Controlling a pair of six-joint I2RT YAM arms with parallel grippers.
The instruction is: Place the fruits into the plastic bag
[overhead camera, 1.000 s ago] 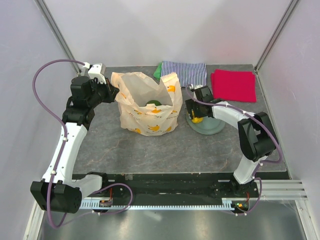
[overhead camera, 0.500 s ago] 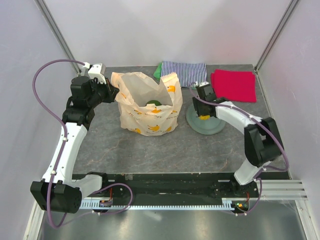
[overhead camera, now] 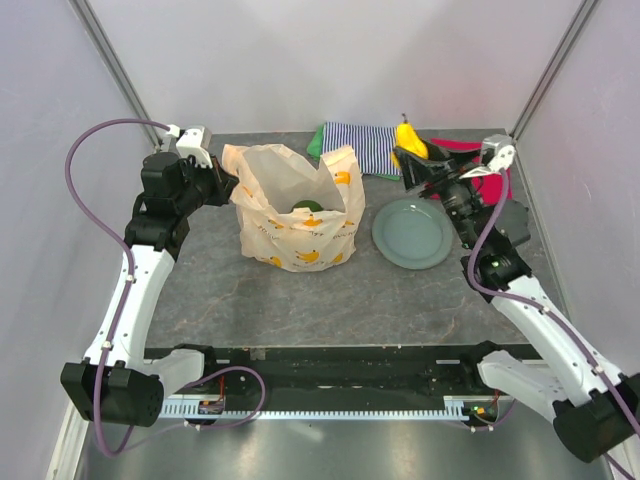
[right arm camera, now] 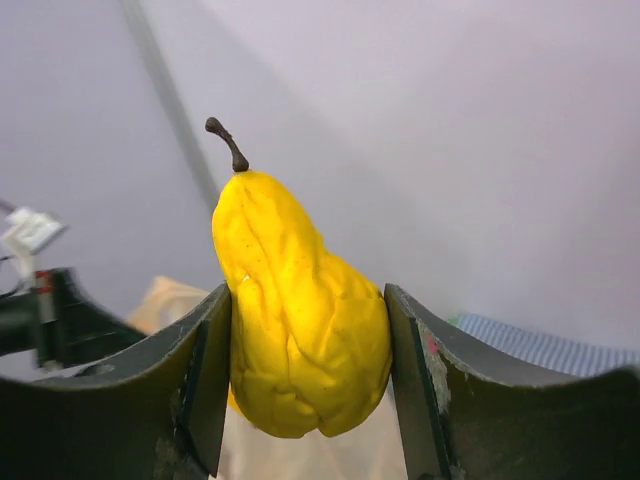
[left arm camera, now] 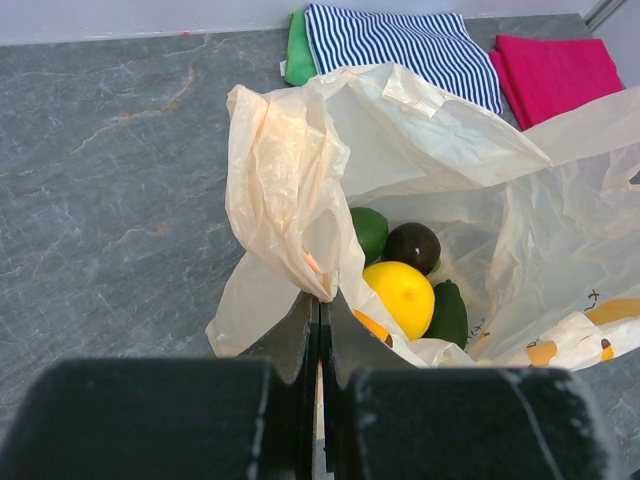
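The plastic bag (overhead camera: 295, 215) stands open on the table's left half. My left gripper (overhead camera: 222, 183) is shut on the bag's left rim (left arm camera: 300, 250) and holds it up. Inside the bag lie the yellow lemon (left arm camera: 398, 296), a dark round fruit (left arm camera: 412, 246), the green lime (left arm camera: 368, 230) and the dark green avocado (left arm camera: 448, 312). My right gripper (overhead camera: 408, 160) is shut on the yellow pear (right arm camera: 300, 320), stem up, held high above the table to the right of the bag, over the striped cloth's right end; the pear also shows in the top view (overhead camera: 409, 140).
A round grey-green plate (overhead camera: 412, 233) lies bare to the right of the bag. A striped folded cloth (overhead camera: 366, 145) with a green one under it and a red folded cloth (overhead camera: 470, 170) lie at the back. White walls close three sides.
My right gripper has lifted the pear off the plate and swung up and back toward the striped cloth. The plate is now bare. The left arm and the bag have not moved.
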